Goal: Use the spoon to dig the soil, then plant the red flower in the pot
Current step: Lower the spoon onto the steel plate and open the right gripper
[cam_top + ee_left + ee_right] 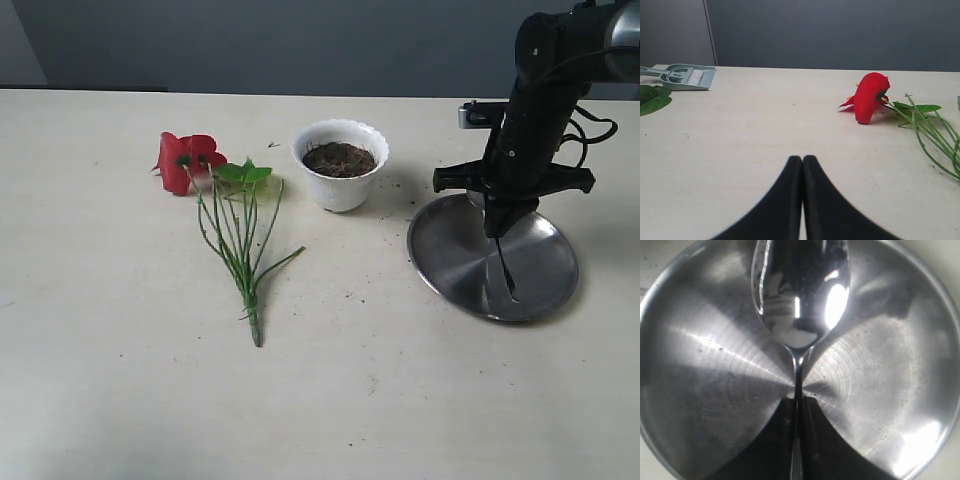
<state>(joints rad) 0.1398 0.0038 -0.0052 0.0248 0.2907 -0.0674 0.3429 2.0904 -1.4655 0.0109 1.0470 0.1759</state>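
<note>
The red flower [186, 160] lies flat on the table left of the pot, its green stems [240, 245] pointing toward the front; the left wrist view shows the flower [870, 96] too. The white scalloped pot [340, 195] stands upright with dark soil [339, 158] inside. My right gripper [497, 228] hangs over the round steel plate [545, 290], shut on the spoon [506, 268], which points down at the plate. The right wrist view has the spoon [800, 295] bowl over the plate [710, 390], handle pinched in the gripper [798, 402]. My left gripper [802, 160] is shut and empty, low over bare table, away from the flower.
Crumbs of soil are scattered on the table between pot and plate. A grey-green dustpan with a brush [687, 76] and a large green leaf [652, 100] lie far off in the left wrist view. The left arm is outside the exterior view.
</note>
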